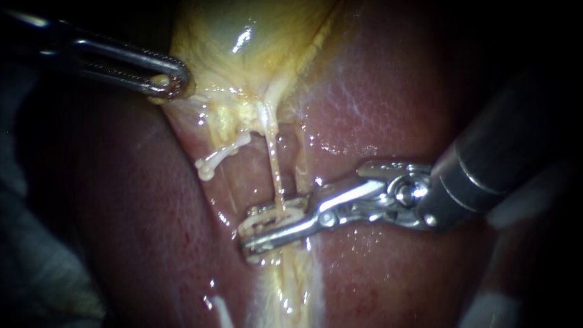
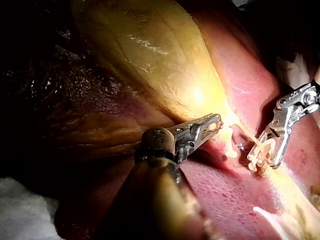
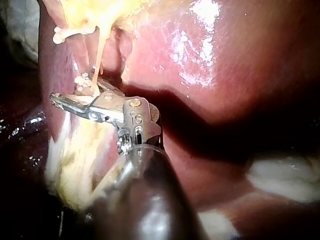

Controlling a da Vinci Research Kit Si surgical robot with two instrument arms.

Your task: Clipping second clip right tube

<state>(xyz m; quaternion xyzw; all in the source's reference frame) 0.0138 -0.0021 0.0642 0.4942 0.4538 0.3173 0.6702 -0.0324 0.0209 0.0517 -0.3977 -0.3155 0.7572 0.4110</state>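
Items, endoscope view, left to right.

1. My left instrument (image 1: 165, 78): jaws pinched on the gallbladder's (image 1: 243, 42) lower edge, well apart from the work site.
2. Placed clip (image 1: 220, 156): white, lying aslant on the left strand below the gallbladder.
3. Right tube (image 1: 274, 164): thin and pale. Its long axis runs from the gallbladder's neck straight down over the liver (image 1: 388, 91).
4. Loaded clip (image 1: 267, 220): white, astride the right tube low on its run.
5. My right instrument (image 1: 258, 231): jaws pressed on the loaded clip, lying crosswise to the tube with the tips just past its left side.

Judgement: the crossing looks square. The squeeze falls to my right instrument alone.
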